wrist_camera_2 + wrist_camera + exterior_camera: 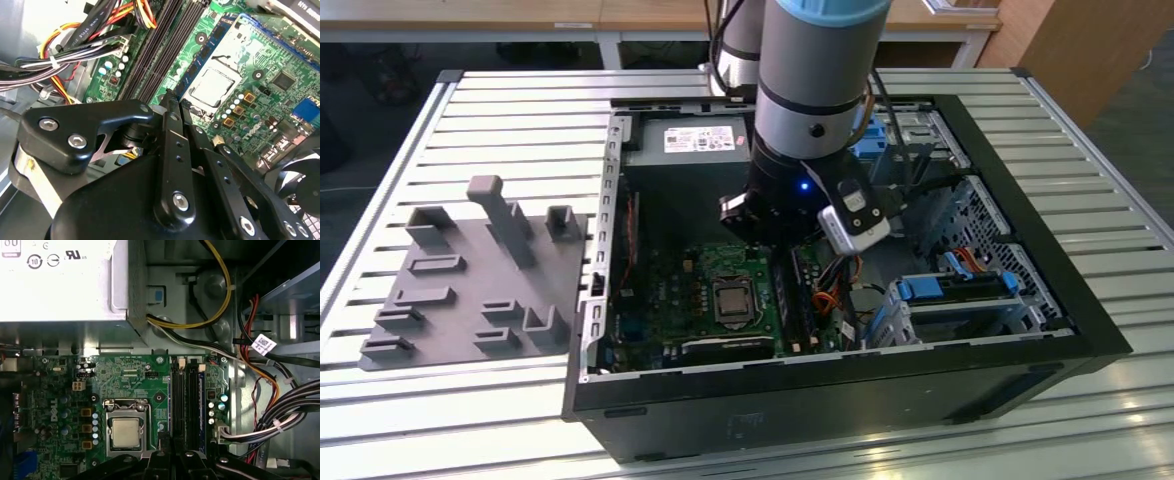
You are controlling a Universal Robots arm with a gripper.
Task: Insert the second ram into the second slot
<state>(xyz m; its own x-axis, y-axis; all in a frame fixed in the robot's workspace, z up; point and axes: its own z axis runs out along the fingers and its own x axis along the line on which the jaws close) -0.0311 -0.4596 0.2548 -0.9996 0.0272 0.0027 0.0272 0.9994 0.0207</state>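
Jaws [176, 100] are drawn together with barely a sliver between the two black fingers [170, 130], and a blue memory stick with dark chips shows at their tips in the second wrist view. A slatted metal tabletop [507, 110] carries an open computer case [854, 385], and the arm [814, 70] reaches straight down into it. On the exterior view's left a grey moulded holder [454, 290] lies on the slats, right next to the case. Inside, a silver power supply [60, 290] sits beside the green motherboard [125, 380], whose processor [125, 432] lies near the jaws [172, 452]. Just beside the processor run the long dark memory slots [184, 390], and the jaws hang directly over one end of them, near the board. The second ram can be told apart from those dark strips, but whether it is seated in a slot I cannot tell. A bundle of black cables [285, 410] lies past the slots.
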